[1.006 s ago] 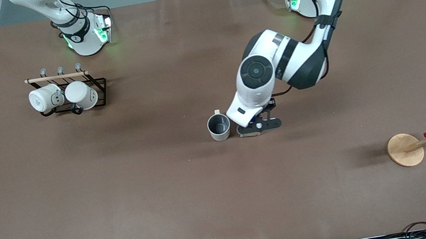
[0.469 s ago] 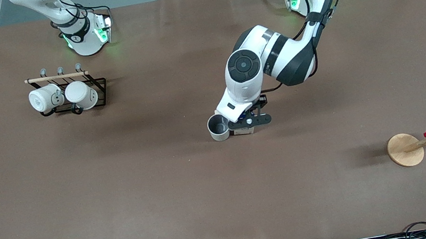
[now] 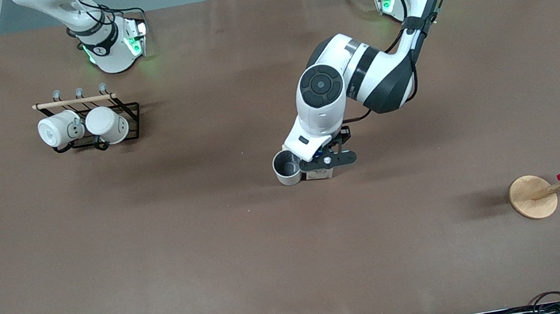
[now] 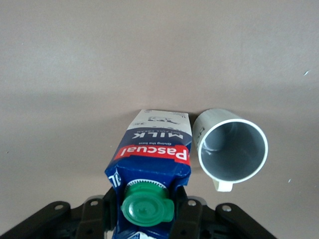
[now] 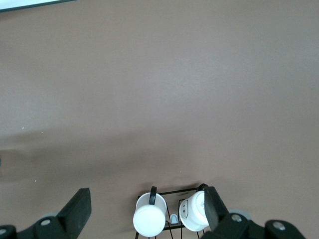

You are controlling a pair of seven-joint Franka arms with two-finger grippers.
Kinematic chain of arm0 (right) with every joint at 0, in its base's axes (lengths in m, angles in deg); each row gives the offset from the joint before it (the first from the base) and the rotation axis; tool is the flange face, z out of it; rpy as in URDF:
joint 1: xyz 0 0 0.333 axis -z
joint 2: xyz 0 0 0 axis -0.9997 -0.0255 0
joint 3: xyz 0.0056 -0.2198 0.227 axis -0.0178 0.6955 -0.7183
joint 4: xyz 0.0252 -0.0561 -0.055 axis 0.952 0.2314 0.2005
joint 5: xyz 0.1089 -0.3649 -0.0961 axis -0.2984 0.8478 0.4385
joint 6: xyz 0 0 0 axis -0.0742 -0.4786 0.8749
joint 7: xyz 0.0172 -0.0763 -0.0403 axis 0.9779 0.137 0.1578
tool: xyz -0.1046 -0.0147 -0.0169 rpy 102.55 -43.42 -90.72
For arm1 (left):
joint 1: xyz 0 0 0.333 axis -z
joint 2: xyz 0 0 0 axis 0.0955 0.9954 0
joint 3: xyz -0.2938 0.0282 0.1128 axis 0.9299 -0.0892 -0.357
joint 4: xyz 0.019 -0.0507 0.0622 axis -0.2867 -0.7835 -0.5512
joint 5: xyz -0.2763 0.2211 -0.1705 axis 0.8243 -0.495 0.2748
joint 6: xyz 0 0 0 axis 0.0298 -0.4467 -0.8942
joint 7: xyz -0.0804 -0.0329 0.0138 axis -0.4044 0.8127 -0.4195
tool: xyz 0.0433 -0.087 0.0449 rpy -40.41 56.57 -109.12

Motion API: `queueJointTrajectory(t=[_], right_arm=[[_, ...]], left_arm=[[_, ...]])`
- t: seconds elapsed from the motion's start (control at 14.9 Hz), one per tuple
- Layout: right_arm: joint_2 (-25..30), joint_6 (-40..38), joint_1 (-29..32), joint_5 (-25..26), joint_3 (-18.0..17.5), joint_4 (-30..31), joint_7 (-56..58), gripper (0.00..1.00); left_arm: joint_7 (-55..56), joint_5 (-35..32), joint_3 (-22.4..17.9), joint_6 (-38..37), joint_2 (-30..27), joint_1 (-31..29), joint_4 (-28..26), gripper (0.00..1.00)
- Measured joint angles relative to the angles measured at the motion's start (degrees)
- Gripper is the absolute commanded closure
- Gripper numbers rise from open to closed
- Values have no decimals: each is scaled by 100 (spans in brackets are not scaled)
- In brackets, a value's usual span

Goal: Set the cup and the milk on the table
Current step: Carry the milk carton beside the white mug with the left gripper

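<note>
Mid-worktop (image 3: 220, 278), my left fingers (image 4: 147, 219) grip the milk (image 4: 152, 154), set just beside the cup (image 4: 232, 149). Next: release, lift straight. Right fingers (image 5: 144, 211) wait spread, empty, above the mug rack (image 5: 169, 219).

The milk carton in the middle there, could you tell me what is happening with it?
The left claw is shut on the milk carton, holding it upright right beside the cup near the middle of the table. The carton's base touches the table. The cup stands upright and empty on the table. The right arm waits at its own end, its claw open above the black rack with the two white mugs.
</note>
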Motion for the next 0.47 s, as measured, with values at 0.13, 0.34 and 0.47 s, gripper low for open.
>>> queueJointTrajectory(t=[0.13,0.34,0.47], right_arm=[[0,0,0,-7,0,0,0,0],[0,0,0,-12,0,0,0,0],[0,0,0,-15,0,0,1,0]], left_arm=[[-4,0,-15,36,12,-10,0,82],[-25,0,-33,40,35,-21,0,70],[-28,0,-33,42,61,-21,0,33]])
